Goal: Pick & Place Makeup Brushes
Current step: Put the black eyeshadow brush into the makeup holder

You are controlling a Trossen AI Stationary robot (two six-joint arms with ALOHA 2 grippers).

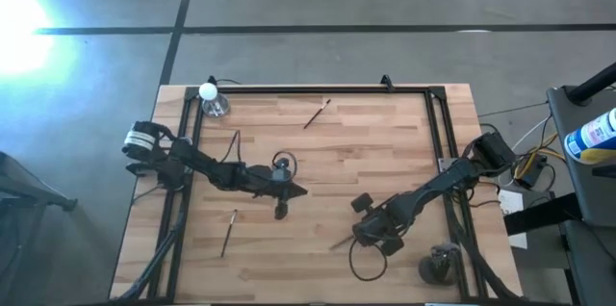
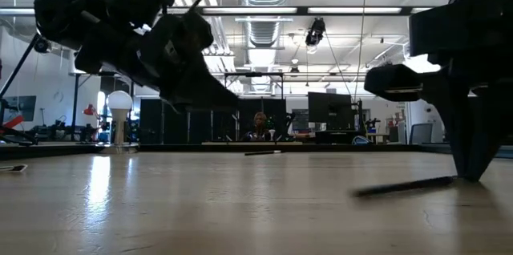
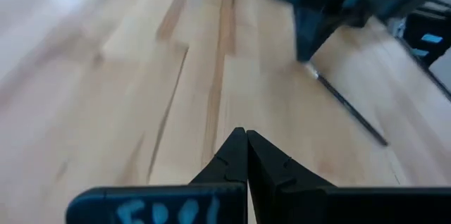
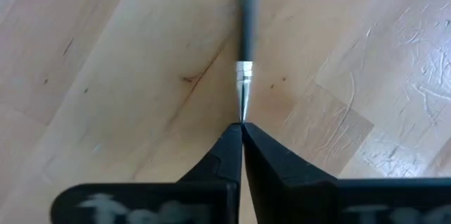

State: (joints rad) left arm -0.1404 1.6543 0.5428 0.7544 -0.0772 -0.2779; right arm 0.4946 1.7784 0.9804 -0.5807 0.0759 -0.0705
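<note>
Table: pale butcher-block wooden table top [image 1: 385, 166] edged by a black metal frame, seen whole in the high view.
Left arm: dark jointed arm reaching from the left edge toward the table's middle; its left gripper [image 1: 281, 212] hangs above bare wood, clear of every brush.
Left gripper fingers: closed tip to tip, nothing between them, as the left wrist view shows [image 3: 245, 155].
Right arm: dark jointed arm reaching from the right edge to the near right part of the table; its right gripper [image 1: 371, 239] is lowered to the wood.
Right gripper fingers: pinched together on the pointed silver-collared end of the black-handled makeup brush [image 4: 245, 34], which lies flat on the wood at the near right and stretches away from the tips.
Holder: dark round cup [image 1: 439, 266] at the near right corner, close to the right gripper.
Bottle: small clear bottle with a round white cap [image 1: 211, 96] at the far left corner.
Far brush: thin dark makeup brush [image 1: 317, 114] lying aslant near the far edge, centre.
Near-left brush: thin pale-and-dark makeup brush [image 1: 229, 232] lying near the near left edge, apart from both grippers.
</note>
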